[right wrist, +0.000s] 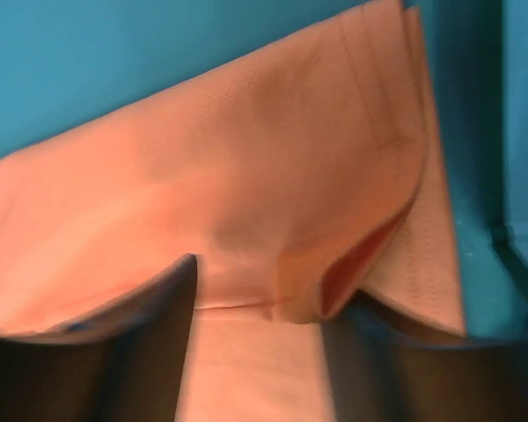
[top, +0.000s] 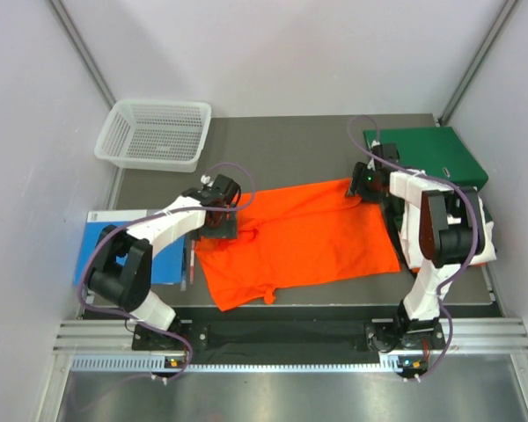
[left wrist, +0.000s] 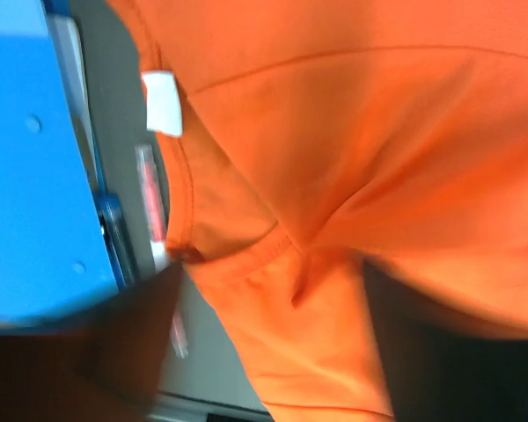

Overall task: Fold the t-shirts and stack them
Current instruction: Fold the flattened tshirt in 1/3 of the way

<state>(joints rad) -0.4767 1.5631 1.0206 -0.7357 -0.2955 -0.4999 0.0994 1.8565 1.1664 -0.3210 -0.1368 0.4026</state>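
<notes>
Orange t-shirt (top: 299,233) lies spread across the middle of the table (top: 282,149). At its 9 o'clock edge, by the collar, the left tool (top: 218,215) stands with fingers parted, gripping nothing. At its 1 o'clock corner the right tool (top: 365,185) is likewise open over a cloth fold, beside a green binder (top: 431,151).

Pale lilac walls (top: 290,53); dark grey table (top: 282,141); even light.
</notes>
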